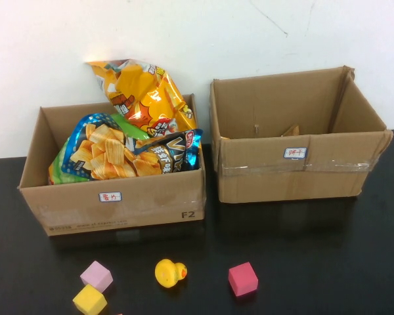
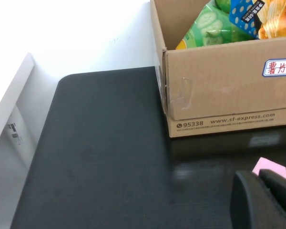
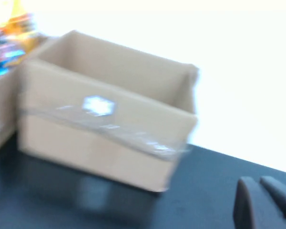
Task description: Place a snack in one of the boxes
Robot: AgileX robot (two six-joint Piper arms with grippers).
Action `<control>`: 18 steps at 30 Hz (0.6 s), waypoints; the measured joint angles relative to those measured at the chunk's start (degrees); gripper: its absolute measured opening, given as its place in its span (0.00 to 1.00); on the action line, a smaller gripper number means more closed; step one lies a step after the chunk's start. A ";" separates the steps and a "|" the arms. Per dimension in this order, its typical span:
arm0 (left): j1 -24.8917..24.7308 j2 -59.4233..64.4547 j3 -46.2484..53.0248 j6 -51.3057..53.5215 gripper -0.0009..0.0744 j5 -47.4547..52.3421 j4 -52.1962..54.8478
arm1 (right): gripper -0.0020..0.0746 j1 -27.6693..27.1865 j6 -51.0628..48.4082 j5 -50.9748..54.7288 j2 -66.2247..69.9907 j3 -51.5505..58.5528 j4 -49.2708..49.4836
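The left cardboard box [image 1: 118,203] holds several snack bags: an orange bag [image 1: 144,92] standing at the back, a blue-and-green chips bag [image 1: 95,151], and a dark bag [image 1: 174,154]. The right cardboard box [image 1: 295,177] shows no snack inside. Neither gripper appears in the high view. In the left wrist view my left gripper [image 2: 257,175] is shut and empty, low over the black table beside the left box [image 2: 229,90]. In the right wrist view my right gripper [image 3: 256,181] is shut and empty, to the side of the right box [image 3: 105,138].
On the black table in front of the boxes lie a pink cube [image 1: 96,275], a yellow cube [image 1: 89,300], a yellow rubber duck [image 1: 169,272] and a magenta cube [image 1: 243,279]. The pink cube also shows behind the left gripper [image 2: 271,167]. A white wall stands behind the boxes.
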 joint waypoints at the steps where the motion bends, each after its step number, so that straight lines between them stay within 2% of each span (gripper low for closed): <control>1: 0.00 0.00 0.00 0.00 0.01 0.00 0.00 | 0.02 -3.16 0.61 -1.92 -1.65 1.99 -0.06; 5: 0.00 0.00 0.00 0.00 0.01 0.00 0.00 | 0.02 -12.87 3.52 -5.63 -7.16 8.64 -0.28; 8: 0.00 0.00 0.00 0.00 0.01 0.00 0.00 | 0.02 -17.13 4.19 -6.53 -9.82 12.23 -0.02; 11: 0.00 0.00 0.00 0.00 0.01 0.00 0.00 | 0.02 -18.05 4.43 -7.70 -10.64 14.81 0.39; 14: 0.00 0.00 0.00 0.00 0.01 0.00 0.00 | 0.02 -18.15 2.75 -13.43 -11.42 17.78 3.84; 18: 0.00 0.00 0.00 0.00 0.01 0.00 0.00 | 0.02 -18.15 -12.08 -9.34 -15.91 18.26 17.95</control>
